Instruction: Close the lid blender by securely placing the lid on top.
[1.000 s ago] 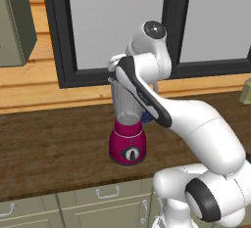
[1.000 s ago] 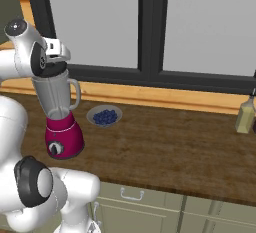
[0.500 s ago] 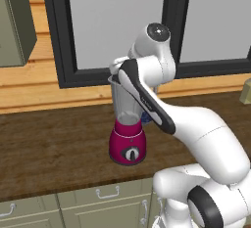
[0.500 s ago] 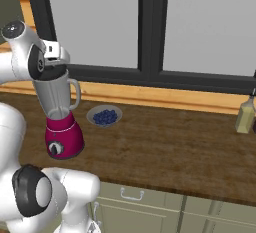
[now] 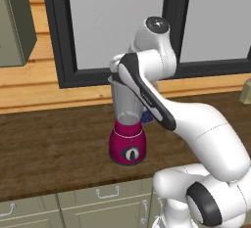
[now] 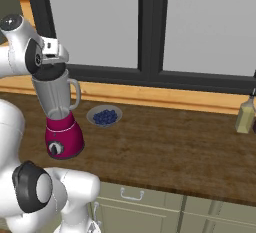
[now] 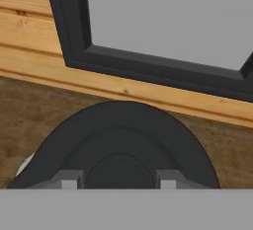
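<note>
The blender [image 5: 128,143] [image 6: 62,136] stands on the dark wooden counter, with its magenta base, round dial and clear grey jar [image 6: 54,94]. My gripper [image 6: 50,65] hangs straight over the jar's mouth. It is shut on the lid [image 6: 49,72], a flat black disc that sits level at the jar's rim. In the hand view the lid [image 7: 123,125] spreads out below my gripper [image 7: 120,179], and the fingertips [image 7: 71,179] flank its raised centre. In the left base view my forearm hides the gripper and the lid.
A small bowl of blue berries [image 6: 104,116] sits on the counter [image 6: 165,147] just right of the blender. A bottle [image 6: 245,117] stands at the far right by the wooden sill. The dark window frame [image 7: 148,63] rises behind, and a wall cabinet [image 5: 14,21] hangs at upper left.
My hand has eased down slightly with the lid towards the jar's rim, and the elbow has swung up a little. The blender and the bowl stay put.
</note>
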{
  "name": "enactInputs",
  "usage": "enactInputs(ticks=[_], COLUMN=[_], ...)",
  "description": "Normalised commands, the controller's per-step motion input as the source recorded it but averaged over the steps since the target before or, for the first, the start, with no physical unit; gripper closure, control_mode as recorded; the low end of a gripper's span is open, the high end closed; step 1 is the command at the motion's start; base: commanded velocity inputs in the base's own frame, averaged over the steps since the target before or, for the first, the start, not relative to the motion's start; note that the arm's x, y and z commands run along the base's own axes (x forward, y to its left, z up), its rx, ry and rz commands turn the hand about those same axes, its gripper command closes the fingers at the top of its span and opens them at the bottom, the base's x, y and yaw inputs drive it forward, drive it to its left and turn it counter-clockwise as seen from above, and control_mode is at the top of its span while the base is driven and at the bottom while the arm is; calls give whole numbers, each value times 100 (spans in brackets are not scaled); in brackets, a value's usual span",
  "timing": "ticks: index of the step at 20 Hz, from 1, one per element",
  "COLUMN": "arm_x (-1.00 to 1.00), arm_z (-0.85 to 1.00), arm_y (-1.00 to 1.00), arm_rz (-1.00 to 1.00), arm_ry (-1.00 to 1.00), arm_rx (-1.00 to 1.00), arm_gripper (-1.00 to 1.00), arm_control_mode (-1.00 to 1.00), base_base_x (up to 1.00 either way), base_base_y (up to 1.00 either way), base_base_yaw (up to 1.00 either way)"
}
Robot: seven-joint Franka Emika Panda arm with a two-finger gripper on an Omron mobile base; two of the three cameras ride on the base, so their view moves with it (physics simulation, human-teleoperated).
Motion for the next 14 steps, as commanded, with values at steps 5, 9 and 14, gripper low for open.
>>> enactInputs(ticks=[5, 9, 14], arm_x=[-17, -13, -8], arm_z=[0, 0, 0], arm_y=[0, 0, 0], arm_rz=[-3, -2, -2], arm_ry=[15, 19, 23], arm_rx=[0, 0, 0], arm_gripper=[100, 100, 100], arm_control_mode=[-100, -100, -100], base_base_x=[0, 0, 0], base_base_y=[0, 0, 0], base_base_yaw=[0, 0, 0])
